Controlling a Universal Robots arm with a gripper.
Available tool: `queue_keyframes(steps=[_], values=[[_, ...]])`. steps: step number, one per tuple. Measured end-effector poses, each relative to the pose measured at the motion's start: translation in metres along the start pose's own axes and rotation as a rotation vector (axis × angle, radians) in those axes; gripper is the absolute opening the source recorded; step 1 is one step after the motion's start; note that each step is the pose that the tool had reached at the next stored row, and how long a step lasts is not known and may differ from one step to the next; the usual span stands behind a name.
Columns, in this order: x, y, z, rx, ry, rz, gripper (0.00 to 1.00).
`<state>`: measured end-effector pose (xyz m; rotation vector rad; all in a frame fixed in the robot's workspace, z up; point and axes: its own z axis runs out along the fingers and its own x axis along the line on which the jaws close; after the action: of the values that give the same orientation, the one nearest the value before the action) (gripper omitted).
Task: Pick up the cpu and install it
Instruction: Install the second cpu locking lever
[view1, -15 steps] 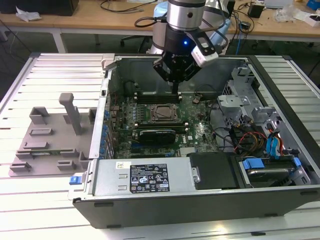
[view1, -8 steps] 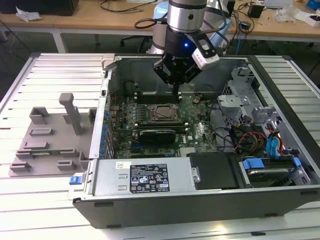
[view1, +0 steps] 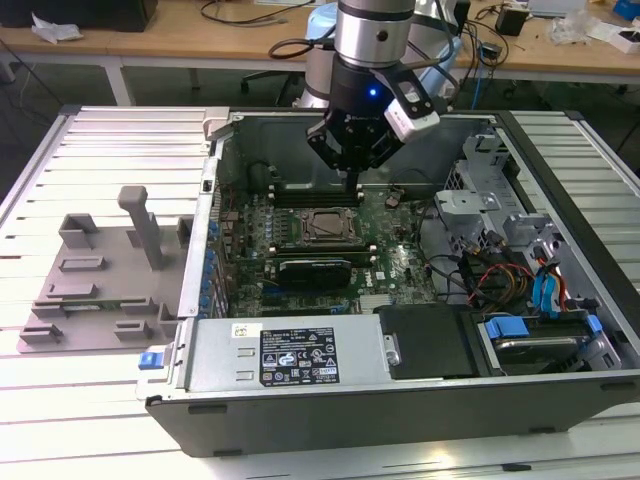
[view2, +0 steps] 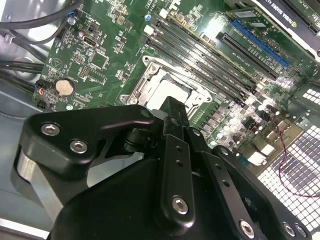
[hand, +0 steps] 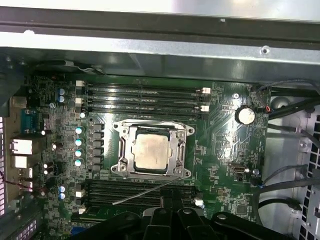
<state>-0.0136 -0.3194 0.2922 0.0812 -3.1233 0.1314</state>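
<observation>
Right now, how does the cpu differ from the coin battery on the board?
The cpu is square with a pale, dull metal top; the coin battery is round and shiny. The cpu is clearly larger. The cpu sits in the framed socket between the memory slots; the battery sits near the board's edge by the cables. Both lie flat.

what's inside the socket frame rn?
The cpu lies flat inside the socket, pale metal top showing. The contacts under it are covered. In the second wrist view the gripper hides the socket's near edge.
</observation>
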Motion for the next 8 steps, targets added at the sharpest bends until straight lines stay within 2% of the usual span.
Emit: queue_keyframes(steps=[8], values=[[0.0005,-0.0110,0.0016,-0.0001,0.0001,0.000,0.11]])
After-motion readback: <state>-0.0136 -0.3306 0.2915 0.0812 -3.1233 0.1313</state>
